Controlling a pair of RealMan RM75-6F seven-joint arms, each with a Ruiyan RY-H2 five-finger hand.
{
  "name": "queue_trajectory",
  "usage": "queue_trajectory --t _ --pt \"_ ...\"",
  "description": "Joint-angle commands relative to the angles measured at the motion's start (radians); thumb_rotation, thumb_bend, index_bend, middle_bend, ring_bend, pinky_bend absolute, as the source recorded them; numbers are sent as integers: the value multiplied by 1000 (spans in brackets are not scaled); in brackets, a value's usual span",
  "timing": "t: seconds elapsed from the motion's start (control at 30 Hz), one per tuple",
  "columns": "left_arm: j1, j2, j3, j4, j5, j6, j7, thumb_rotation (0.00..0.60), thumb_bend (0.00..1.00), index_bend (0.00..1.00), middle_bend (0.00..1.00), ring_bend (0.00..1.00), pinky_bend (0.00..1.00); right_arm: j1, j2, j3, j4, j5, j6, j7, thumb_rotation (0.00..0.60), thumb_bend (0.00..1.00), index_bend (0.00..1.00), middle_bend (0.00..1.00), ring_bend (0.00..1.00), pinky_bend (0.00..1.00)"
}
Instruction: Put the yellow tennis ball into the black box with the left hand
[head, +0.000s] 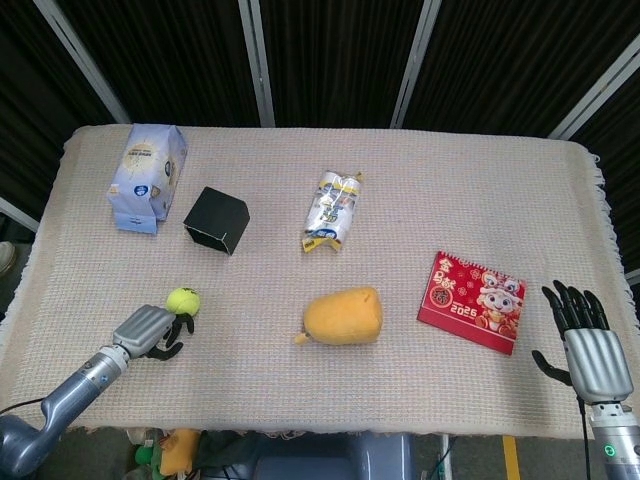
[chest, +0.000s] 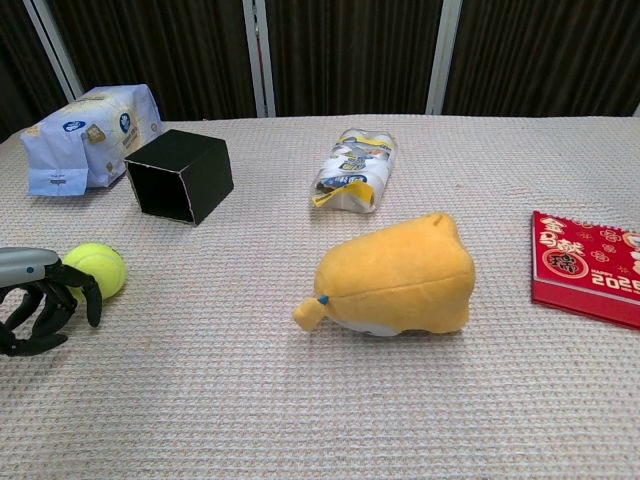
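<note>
The yellow tennis ball (head: 182, 299) lies on the cloth at about one o'clock from the left hand (head: 148, 331), whose curled fingers (chest: 90, 300) seem to touch it without enclosing it. The black box (head: 216, 220), at twelve o'clock from the ball, looks empty. The right hand (head: 588, 345) rests spread, far off.

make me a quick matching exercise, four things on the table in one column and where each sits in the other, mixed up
Things:
1. tennis ball
2. black box
3. red calendar
4. yellow plush toy

Places:
A. far left, beside the blue tissue pack
B. middle of the table, near side
C. right side, nearest the right robot hand
D. at the fingers of the left robot hand

Pairs: 1-D, 2-A, 3-C, 4-B
</note>
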Motion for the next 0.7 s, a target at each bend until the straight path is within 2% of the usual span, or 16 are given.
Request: queue_trajectory --t 0.03,0.7 --pt "-17 -16 -8 34 -1 -11 -38 600 403 379 659 537 614 1 0 -1 1 -2 -1 1 600 280 0 0 0 0" --pt "-73 -89 -38 166 -20 -31 -121 600 402 358 629 522 585 -4 5 -4 0 -9 9 10 600 280 0 0 0 0"
